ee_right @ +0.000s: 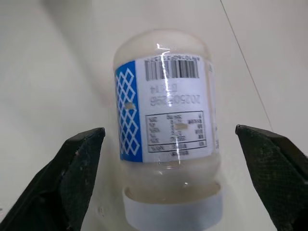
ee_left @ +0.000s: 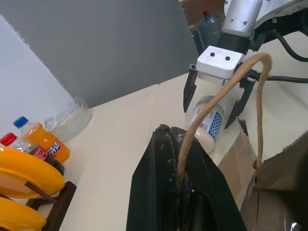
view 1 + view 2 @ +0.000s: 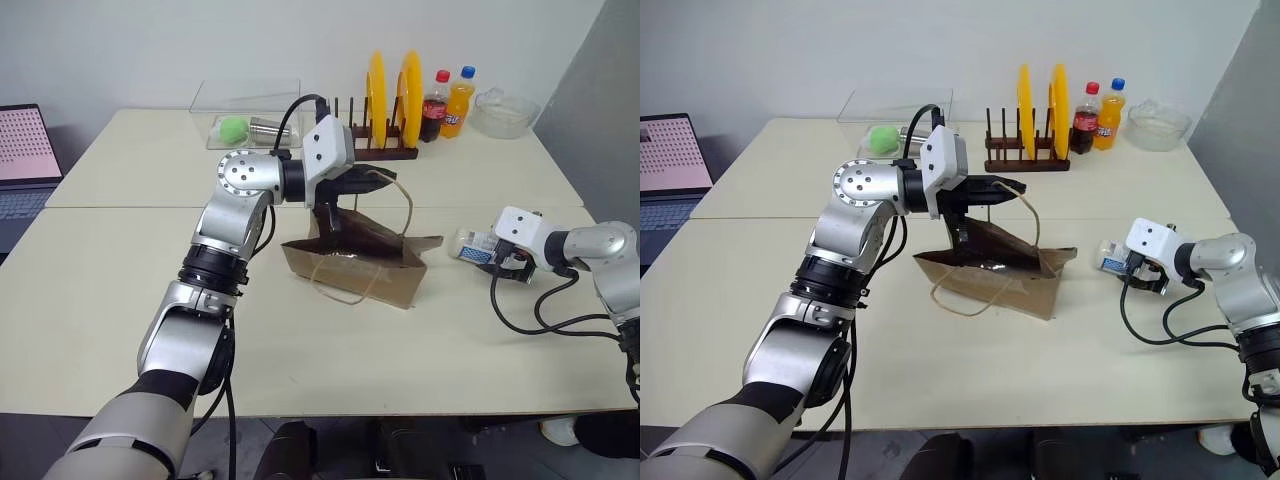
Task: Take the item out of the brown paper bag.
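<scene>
The brown paper bag (image 3: 365, 262) lies creased mid-table, its mouth lifted. My left gripper (image 3: 378, 181) points level above it, shut on one thin tan loop handle (image 2: 226, 89) and holding that handle up. The second handle (image 3: 345, 285) droops over the bag's front. The item, a stubby white bottle (image 1: 166, 106) with a blue-and-white label, lies on its side on the table to the right of the bag (image 3: 472, 245). My right gripper (image 1: 169, 131) stands open around it, with a fingertip (image 1: 86, 144) on either side and clear gaps to the bottle.
At the table's far edge stand a wooden rack with yellow plates (image 3: 392, 95), a cola bottle (image 3: 436, 105), an orange soda bottle (image 3: 459, 100) and a glass bowl (image 3: 505, 112). A clear box (image 3: 245, 115) holds a green ball. A laptop (image 3: 25, 160) sits far left.
</scene>
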